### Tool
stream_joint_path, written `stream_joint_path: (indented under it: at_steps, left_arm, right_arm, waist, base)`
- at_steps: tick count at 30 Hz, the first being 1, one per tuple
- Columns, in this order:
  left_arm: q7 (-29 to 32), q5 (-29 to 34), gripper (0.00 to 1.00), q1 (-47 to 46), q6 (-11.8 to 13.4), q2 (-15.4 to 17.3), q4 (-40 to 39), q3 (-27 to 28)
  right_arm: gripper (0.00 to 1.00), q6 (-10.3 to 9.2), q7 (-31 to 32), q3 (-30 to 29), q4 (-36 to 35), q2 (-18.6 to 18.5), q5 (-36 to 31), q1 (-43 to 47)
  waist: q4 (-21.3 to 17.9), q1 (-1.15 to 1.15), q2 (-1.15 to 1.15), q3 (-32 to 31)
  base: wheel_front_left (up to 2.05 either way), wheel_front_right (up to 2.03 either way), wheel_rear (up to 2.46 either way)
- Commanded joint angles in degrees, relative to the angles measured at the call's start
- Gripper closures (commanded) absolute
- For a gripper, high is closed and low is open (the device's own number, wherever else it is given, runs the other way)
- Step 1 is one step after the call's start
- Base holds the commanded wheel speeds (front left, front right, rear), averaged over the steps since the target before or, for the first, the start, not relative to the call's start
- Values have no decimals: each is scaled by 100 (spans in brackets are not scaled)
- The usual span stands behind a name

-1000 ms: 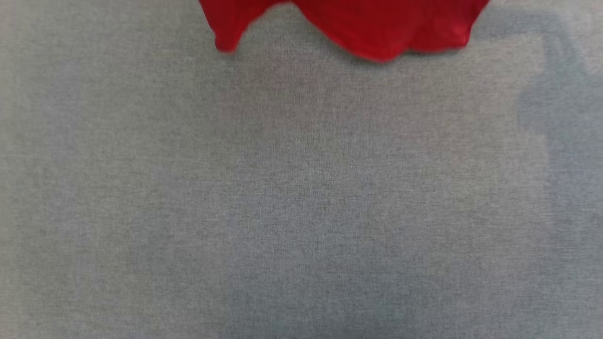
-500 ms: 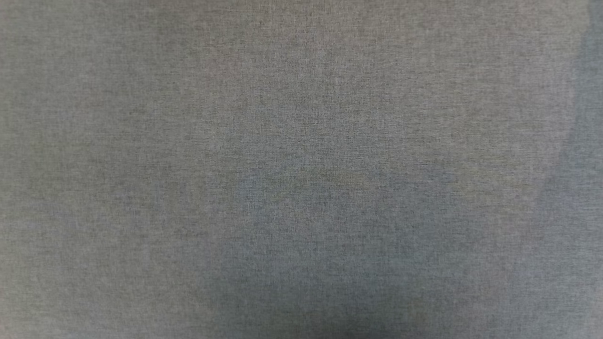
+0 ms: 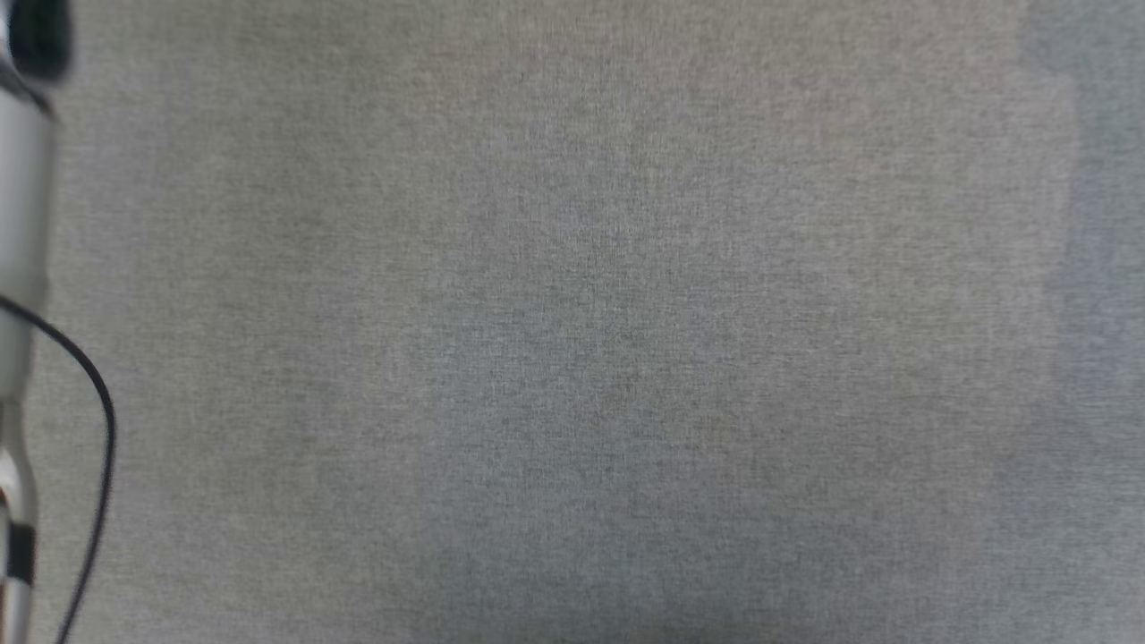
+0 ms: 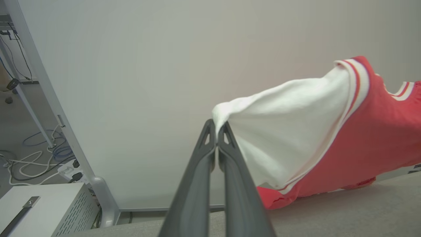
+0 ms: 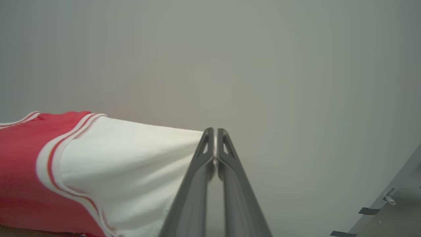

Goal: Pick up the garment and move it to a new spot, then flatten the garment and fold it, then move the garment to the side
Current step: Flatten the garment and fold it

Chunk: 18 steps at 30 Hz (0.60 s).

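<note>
1. The left gripper (image 4: 216, 126) has its two dark fingers pressed together on the tip of a white sleeve of the T-shirt (image 4: 361, 131), pinching it above the table (image 4: 329, 217).
2. The right gripper (image 5: 214, 133) is likewise closed on the tip of the other white sleeve of the T-shirt (image 5: 115, 164), with the cloth caught between its fingertips.
3. The T-shirt hangs stretched between the two grippers above the table. Its white sleeves join a red body along red-and-white striped trim.
4. In the left wrist view, the T-shirt's lower red edge comes down to the table's far side. Whether it touches the grey cloth cannot be told.
5. From the head view, the table (image 3: 572, 358) is grey woven cloth. A pale forearm (image 3: 18, 224) with a thin black cable (image 3: 94, 394) runs along its left side.
6. Beyond the table stands a plain pale wall (image 4: 164, 65). Below the table's left end sit a white vented box (image 4: 42, 210) and loose cords (image 4: 33, 161) on the floor.
</note>
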Motion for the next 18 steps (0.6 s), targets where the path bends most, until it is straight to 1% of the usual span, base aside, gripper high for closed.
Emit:
stream_joint_path:
  at_steps: [1, 9, 18]
  left_arm:
    - [-57, -83, 100, 341, -15, -5, -45, -28]
    - [-79, -279, 100, 2180, -16, -124, -207, -14]
    - [-38, -500, 100, 4052, 5, -190, -199, -214]
  right_arm:
    - [100, -10, -62, 37, -12, -48, 135, 325]
    - [100, -10, -90, 366, -125, -60, 729, 2177]
    - [100, -10, 51, 775, -465, -46, 1431, 4072]
  waist:
    - [4, 0, 0, -414]
    - [-71, 0, 0, -1317]
    - [-167, 0, 0, -2227]
  base:
    - [0, 0, 0]
    - [0, 0, 0]
    - [0, 0, 0]
